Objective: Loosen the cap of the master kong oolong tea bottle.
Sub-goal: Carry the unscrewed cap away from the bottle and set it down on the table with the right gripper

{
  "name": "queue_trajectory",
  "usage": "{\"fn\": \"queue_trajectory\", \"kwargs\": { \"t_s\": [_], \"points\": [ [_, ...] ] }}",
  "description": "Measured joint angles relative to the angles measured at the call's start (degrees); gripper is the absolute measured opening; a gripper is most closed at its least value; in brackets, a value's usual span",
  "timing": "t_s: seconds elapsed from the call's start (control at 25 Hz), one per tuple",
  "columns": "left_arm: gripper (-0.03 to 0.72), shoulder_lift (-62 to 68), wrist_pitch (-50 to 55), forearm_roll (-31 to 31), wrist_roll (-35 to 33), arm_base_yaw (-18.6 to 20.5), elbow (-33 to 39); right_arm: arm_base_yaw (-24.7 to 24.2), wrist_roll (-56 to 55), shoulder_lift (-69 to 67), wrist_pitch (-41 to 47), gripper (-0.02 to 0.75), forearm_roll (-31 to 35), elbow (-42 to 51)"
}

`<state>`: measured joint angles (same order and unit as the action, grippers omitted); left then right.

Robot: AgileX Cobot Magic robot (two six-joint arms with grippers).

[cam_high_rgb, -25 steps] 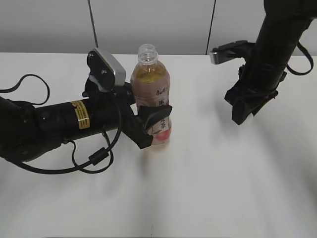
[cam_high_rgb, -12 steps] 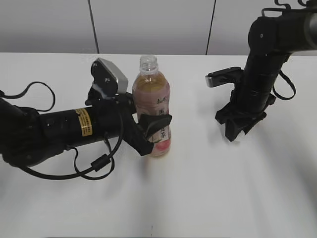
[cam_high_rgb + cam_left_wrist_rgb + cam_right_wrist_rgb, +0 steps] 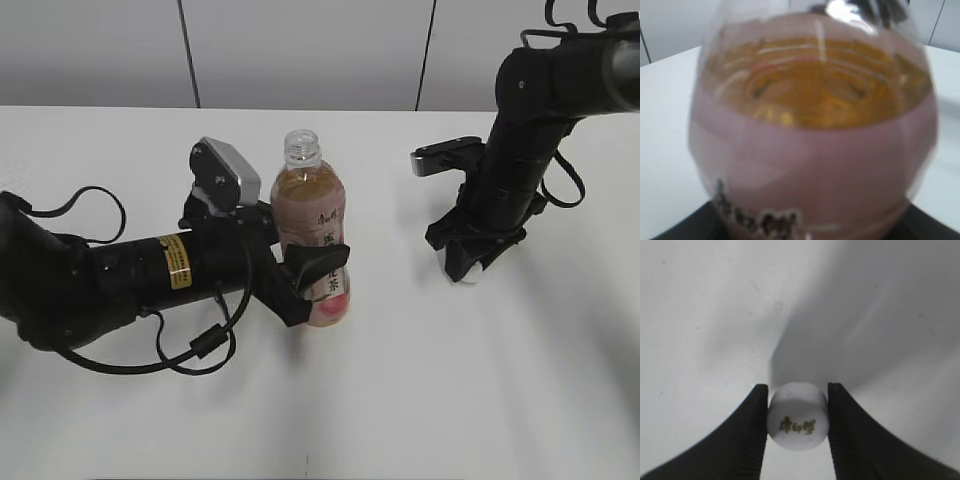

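The oolong tea bottle (image 3: 313,230) stands upright near the table's middle, its neck open and capless. My left gripper (image 3: 318,268) is shut on the bottle's lower body, black jaws on both sides of the pink label. In the left wrist view the bottle (image 3: 815,130) fills the frame, blurred. My right gripper (image 3: 466,262) points down at the table to the right of the bottle and is shut on the white cap (image 3: 470,277). In the right wrist view the cap (image 3: 798,416) sits between the two black fingers (image 3: 798,412), close above the table.
The white table (image 3: 420,400) runs to a grey panelled wall behind. Black cables (image 3: 190,345) loop beside my left arm on the left side. The bottle stands between the two arms.
My right gripper has moved down and to the left with the cap, close to the table. My left arm and the bottle have shifted slightly down.
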<state>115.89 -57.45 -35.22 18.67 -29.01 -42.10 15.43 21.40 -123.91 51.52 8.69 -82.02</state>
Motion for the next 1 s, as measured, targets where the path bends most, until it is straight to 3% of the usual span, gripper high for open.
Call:
{"fn": "queue_trajectory", "kwargs": {
  "t_s": [0.4, 0.48, 0.72, 1.0],
  "points": [
    [0.380, 1.18, -2.36, 0.32, 0.00, 0.00, 0.00, -0.07, -0.74, -1.58, -0.34, 0.280, 0.22, 0.00],
    [0.380, 1.19, -2.50, 0.32, 0.00, 0.00, 0.00, -0.07, -0.79, -1.62, -0.34, 0.307, 0.34, 0.00],
    [0.380, 1.42, -3.39, -0.71, 0.00, 0.00, 0.00, -0.07, -0.84, -1.62, 0.44, 0.502, 1.64, -0.19],
    [0.416, 1.59, -5.38, -0.27, 0.00, 0.12, 0.00, -0.07, -0.84, -0.95, 3.15, 0.538, 1.65, -2.41]
  ]
}}
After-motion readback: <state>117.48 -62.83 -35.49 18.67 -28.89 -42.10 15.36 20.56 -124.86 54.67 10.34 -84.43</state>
